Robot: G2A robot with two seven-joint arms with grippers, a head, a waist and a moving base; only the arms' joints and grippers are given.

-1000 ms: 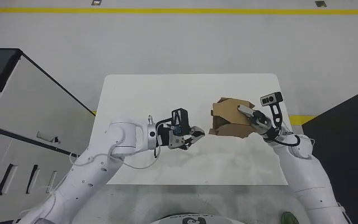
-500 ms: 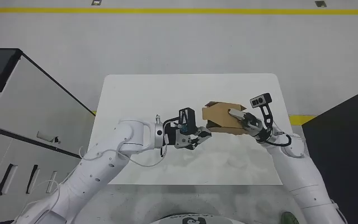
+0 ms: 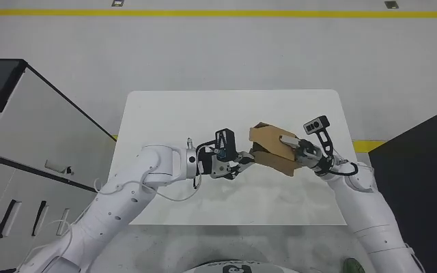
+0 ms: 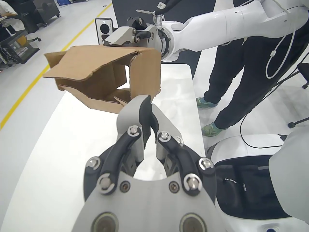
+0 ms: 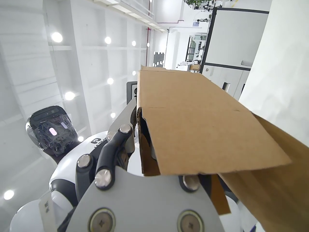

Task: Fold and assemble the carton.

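The brown carton [image 3: 272, 146] hangs tilted above the right half of the white table [image 3: 205, 116], half unfolded, with its flaps loose. My right gripper [image 3: 292, 144] is shut on the carton's upper wall at the side away from the left arm. In the right wrist view the carton [image 5: 193, 121] covers one finger of that gripper [image 5: 144, 131], whose other finger [image 5: 122, 124] lies against the wall. My left gripper [image 4: 147, 102] is shut, its tips right at the lower edge of the carton's [image 4: 106, 73] near side flap. In the top view it [image 3: 248, 161] sits at the carton's left corner.
A dark cabinet [image 3: 410, 164] stands close beyond the table's right edge. A grey cabinet [image 3: 41, 130] flanks the left side. Bare tabletop lies to the left and along the front edge [image 3: 239, 211].
The right gripper has carried the carton leftward and tilted it. The left gripper has barely moved, and is now at the carton's near flap edge.
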